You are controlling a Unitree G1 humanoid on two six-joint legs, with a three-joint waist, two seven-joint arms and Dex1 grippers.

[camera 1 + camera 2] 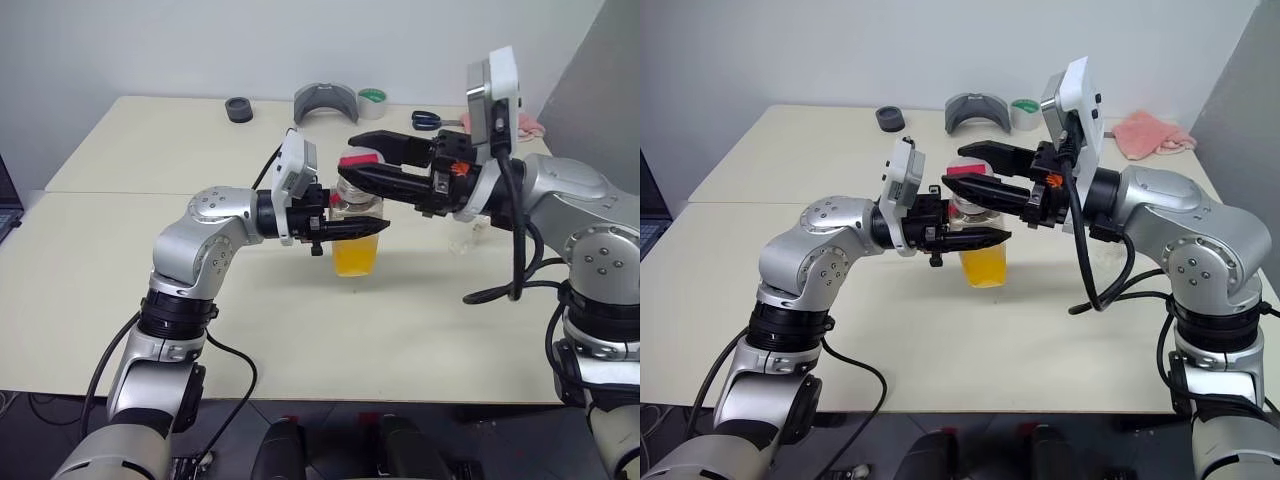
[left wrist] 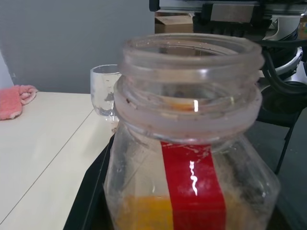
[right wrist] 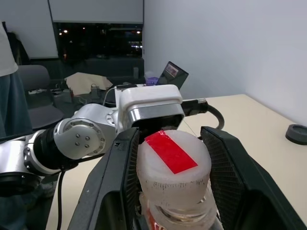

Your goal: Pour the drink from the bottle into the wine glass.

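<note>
Above mid-table, your left gripper (image 1: 350, 229) clamps the bottle (image 1: 357, 232), with the drink (image 1: 356, 256) low inside. Your right gripper (image 3: 170, 184) grips the cap (image 3: 173, 165), seemingly unscrewed. The wine glass (image 2: 104, 91) stands empty beyond; pouring remains

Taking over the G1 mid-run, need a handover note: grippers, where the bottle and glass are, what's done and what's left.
Left gripper: shut on the bottle, holding it upright over the table.
Right gripper: shut on the cap, just above the bottle's mouth.
The drink is all in the bottle's lower part.
The wine glass stands upright on the table beyond the bottle, on the right arm's side, and looks empty.
Done: bottle gripped, cap off the neck.
Left: get the cap out of the way, bring the bottle to the glass, tilt and pour.
</note>
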